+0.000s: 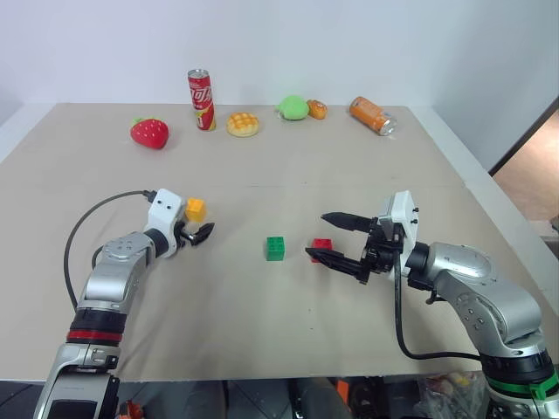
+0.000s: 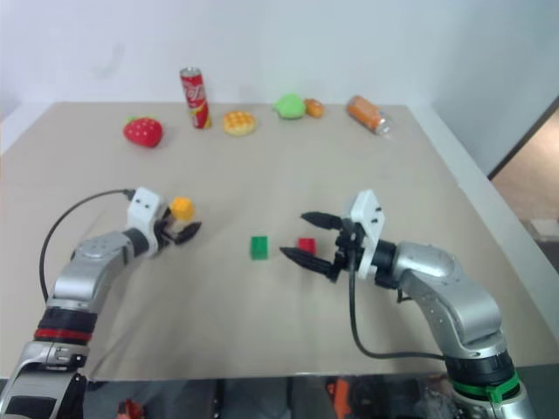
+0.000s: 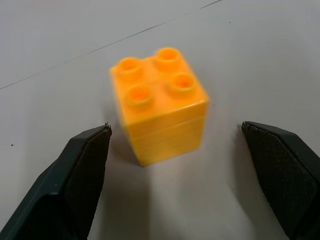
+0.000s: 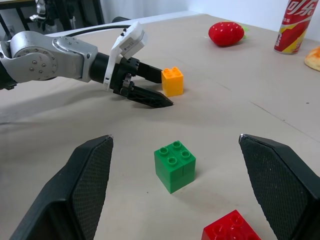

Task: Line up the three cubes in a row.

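The yellow-orange cube [image 3: 159,104] stands on the tan table [image 1: 262,314] at the left. My left gripper [image 1: 199,232] is open, and the cube sits just past its fingertips without touching them. The green cube [image 1: 276,248] rests near the table's middle, with the red cube [image 1: 322,246] a short way to its right. My right gripper [image 1: 317,236] is wide open and hovers level by the red cube, one finger behind it and one in front. From the right wrist, the green cube [image 4: 174,166] lies ahead and the red cube [image 4: 231,227] is close below.
Along the far edge stand a toy strawberry [image 1: 149,133], an upright red can [image 1: 202,99], a waffle-patterned bun [image 1: 243,124], a green toy [image 1: 293,107] and an orange can [image 1: 372,115] on its side. The table's right edge runs past my right arm.
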You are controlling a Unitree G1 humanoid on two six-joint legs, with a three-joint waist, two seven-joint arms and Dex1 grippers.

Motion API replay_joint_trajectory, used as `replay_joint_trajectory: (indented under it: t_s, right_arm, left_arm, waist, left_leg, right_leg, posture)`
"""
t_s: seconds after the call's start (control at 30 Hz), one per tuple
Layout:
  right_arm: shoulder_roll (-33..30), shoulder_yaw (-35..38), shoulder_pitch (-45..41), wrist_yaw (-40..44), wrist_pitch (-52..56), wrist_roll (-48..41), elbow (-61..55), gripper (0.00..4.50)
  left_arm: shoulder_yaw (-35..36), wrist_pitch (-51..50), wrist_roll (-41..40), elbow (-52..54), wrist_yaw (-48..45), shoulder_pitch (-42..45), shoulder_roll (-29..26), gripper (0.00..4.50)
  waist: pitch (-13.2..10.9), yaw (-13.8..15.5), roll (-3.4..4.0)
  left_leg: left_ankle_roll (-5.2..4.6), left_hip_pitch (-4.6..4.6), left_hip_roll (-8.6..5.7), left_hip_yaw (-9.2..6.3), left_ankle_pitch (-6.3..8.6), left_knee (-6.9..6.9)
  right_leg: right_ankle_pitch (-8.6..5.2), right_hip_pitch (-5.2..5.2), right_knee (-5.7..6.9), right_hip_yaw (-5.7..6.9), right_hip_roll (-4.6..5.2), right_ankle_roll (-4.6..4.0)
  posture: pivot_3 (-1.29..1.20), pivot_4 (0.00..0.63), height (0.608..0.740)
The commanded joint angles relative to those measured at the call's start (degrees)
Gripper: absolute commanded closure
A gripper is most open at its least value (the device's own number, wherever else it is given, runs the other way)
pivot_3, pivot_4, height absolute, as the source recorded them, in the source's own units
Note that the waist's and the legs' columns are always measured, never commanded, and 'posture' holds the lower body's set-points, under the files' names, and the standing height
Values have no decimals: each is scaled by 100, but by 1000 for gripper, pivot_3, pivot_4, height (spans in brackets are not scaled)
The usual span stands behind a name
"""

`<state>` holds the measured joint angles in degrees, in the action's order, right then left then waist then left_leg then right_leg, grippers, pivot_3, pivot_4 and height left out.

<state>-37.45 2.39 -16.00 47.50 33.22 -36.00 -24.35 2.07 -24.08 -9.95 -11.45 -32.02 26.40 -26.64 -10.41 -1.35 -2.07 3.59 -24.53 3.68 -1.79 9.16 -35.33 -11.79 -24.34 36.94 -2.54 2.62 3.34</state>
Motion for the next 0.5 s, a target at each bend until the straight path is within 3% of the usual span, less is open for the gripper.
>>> replay_joint_trajectory:
  t_s: [0.03, 0.5]
  right_arm:
    - [-9, 118, -76, 17, -59, -78, -178, 316]
    - [-13, 41, -146, 128, -54, -23, -88, 316]
  left_arm:
    - [60, -31, 82, 83, 120, -73, -54, 177]
    - [181, -346, 78, 215, 1002, 82, 560, 177]
  waist:
    - [0, 0, 0]
    - [0, 16, 0]
  left_leg:
    - [0, 0, 0, 0, 0, 0]
    - [0, 0, -1, -1, 0, -1]
  right_leg:
    - [0, 0, 0, 0, 0, 0]
    - [0, 2, 0, 1, 1, 0]
  posture:
    - [0, 150, 740]
    - [0, 150, 740]
